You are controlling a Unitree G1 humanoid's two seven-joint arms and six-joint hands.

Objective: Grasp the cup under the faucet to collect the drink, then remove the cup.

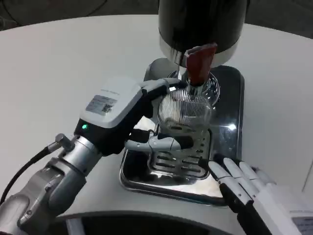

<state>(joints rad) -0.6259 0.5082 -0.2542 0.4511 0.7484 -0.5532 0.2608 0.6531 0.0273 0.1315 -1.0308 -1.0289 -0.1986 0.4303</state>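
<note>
Head view: a round white desk (58, 58) fills most of the frame, its curved far edge running along the top left and its near edge curving across the bottom. The broad left part of the desk is bare and open. Toward the right stands a drink dispenser (200, 24), a dark cylinder with a silver band at its base, and a red faucet lever (199, 61) juts out at its front. Beneath it lies a shiny metal drip tray (230, 142) with a slotted grille (178, 159) near its front. The tray's raised rim closes in the space around the cup on the front and right sides.

The clear ribbed cup (185, 110) stands upright on the tray directly under the faucet, its mouth just below the red lever. The left hand (127, 115) reaches in from the lower left with its white back turned up. Its fingers wrap the cup: one dark finger (164, 87) curls around the far side near the rim, another (166, 143) crosses the lower near side, so the hand grips the cup.

The right hand (244, 183) rests at the tray's front right corner with its fingers stretched out, slightly apart and empty, fingertips at the rim, near the cup but apart from it.
</note>
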